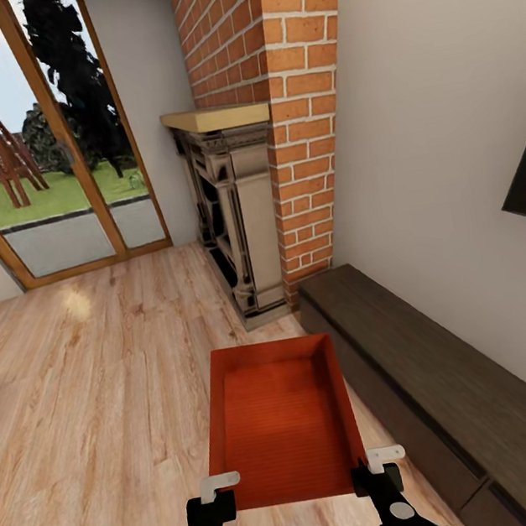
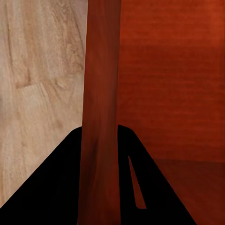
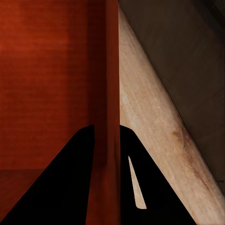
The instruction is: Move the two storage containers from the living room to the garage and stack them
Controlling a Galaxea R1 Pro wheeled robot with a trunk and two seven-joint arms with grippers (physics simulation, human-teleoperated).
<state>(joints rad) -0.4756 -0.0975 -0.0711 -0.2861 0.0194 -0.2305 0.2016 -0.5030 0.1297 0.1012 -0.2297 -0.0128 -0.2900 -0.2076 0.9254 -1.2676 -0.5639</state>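
One storage container (image 1: 281, 417) is held by two tools, left tool (image 1: 217, 498) and right tool (image 1: 374, 470) each clamping a side wall.

Two black arms with grey joint discs, white-tipped left pincer (image 1: 220, 484) and right pincer (image 1: 385, 455).

Open wood floor (image 1: 88, 392) to the left and ahead-left, free up to glass doors (image 1: 47, 136). Straight ahead blocked by fireplace (image 1: 234, 216) + brick chimney (image 1: 292, 122). Right side: low dark cabinet (image 1: 455, 402) along wall, just beside storage container (image 1: 280, 422); only a narrow floor strip btw them.
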